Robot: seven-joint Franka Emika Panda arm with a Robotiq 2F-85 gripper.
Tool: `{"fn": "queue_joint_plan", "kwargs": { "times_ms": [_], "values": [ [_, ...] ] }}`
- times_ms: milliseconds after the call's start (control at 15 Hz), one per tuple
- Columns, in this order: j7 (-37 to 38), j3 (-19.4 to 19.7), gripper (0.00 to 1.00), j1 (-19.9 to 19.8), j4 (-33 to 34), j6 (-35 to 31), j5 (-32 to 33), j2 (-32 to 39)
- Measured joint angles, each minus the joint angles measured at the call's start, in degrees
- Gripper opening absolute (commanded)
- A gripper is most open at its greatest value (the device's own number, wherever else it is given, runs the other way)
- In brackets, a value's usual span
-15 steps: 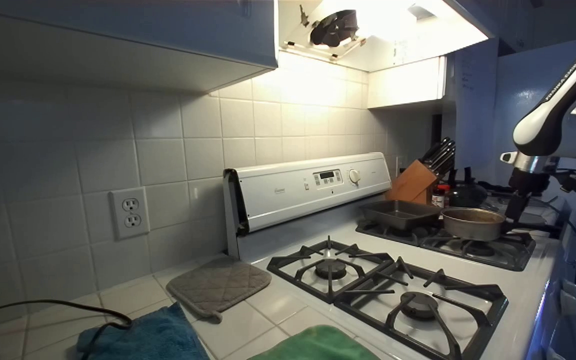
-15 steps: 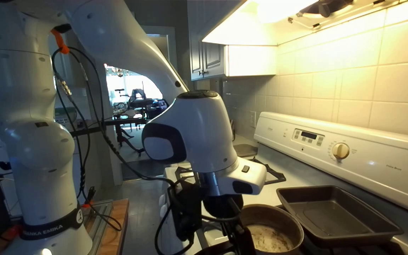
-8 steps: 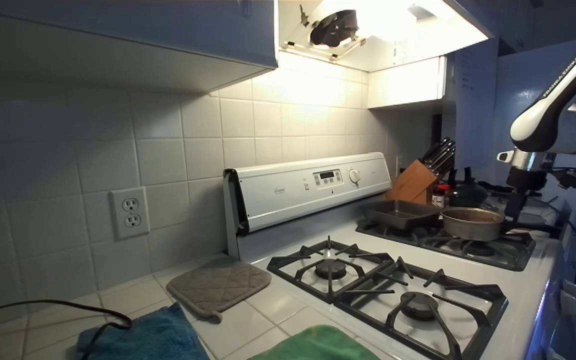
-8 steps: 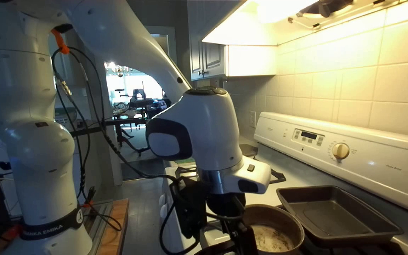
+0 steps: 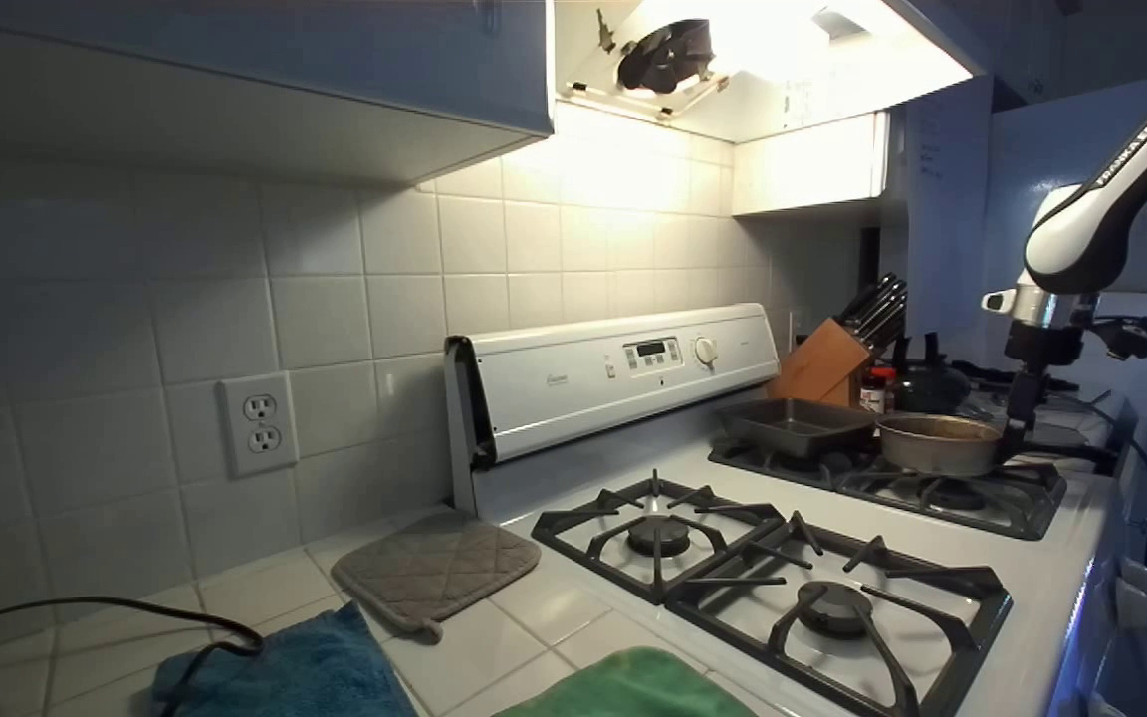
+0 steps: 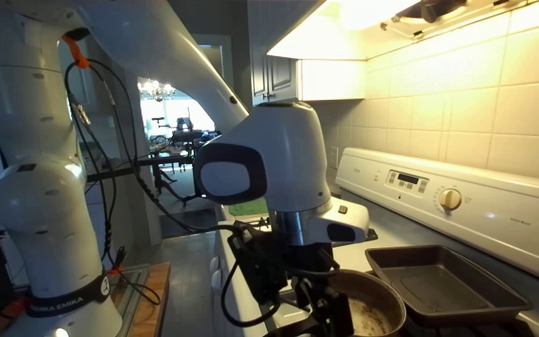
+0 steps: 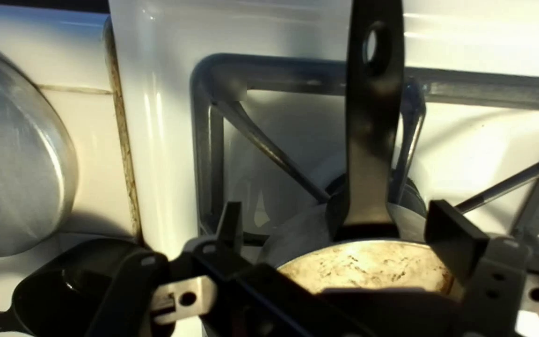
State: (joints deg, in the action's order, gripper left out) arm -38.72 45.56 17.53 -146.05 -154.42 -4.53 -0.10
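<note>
- Wrist view, and here's the gripper [image 7: 342,224], spread wide: its 2 fingers [image 7: 456,238] stand well apart, and the black handle [image 7: 370,154] of the pot [image 7: 367,267] runs between them, a gap showing on each side.
- That handle, 1 hole near its end, points out toward the front edge of the stove [image 7: 166,196]; the pot, stained and sunlit inside, sits over a dark grate [image 7: 208,140].
- Look past the stove's side edge: a round metal disc [image 7: 7,154] on the tiled counter [image 7: 100,154], and just beside it a black rounded item [image 7: 49,290], partly blocked by the gripper.
- To an exterior view: the arm [image 5: 1071,244] leans in over the stove's front edge, gripper pointing down where handle meets pot, near a front corner. Touching? Can't tell from this angle.
- A dark baking pan [image 5: 798,428] sits just beside the pot, toward the stove's back edge; a knife block [image 5: 817,368] shows just beyond it.
- By the stove's opposite side edge, on the counter: a quilted pot holder [image 5: 439,568] near the back corner, plus a blue cloth [image 5: 285,667] and a green cloth [image 5: 633,687].
- In an exterior view, a knob [image 6: 450,199] sits on the back panel [image 6: 508,201] along the stove's back edge, the baking pan in front of it, and the gripper hides part of the pot's rim.
</note>
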Motion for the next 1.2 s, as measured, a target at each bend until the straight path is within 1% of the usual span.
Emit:
{"fn": "queue_joint_plan", "kwargs": {
  "times_ms": [133,267,400,533,600,800,1200],
  "values": [
    [0.97,-6.72,1.0,-7.33,0.07,1.76,2.56,-1.81],
    [1.61,-12.24,1.0,-13.1,0.08,4.69,4.09,-3.63],
    [1.69,-17.14,1.0,-17.94,0.08,7.26,4.21,-5.36],
    [1.69,-20.43,1.0,-21.04,0.07,8.91,4.21,-6.97],
    [1.69,-21.78,1.0,-22.28,0.05,9.62,4.21,-7.91],
    [1.69,-23.91,1.0,-24.09,-0.16,9.89,4.19,-10.22],
    [1.69,-24.86,1.0,-24.85,-0.8,9.89,4.13,-13.6]
  ]
}}
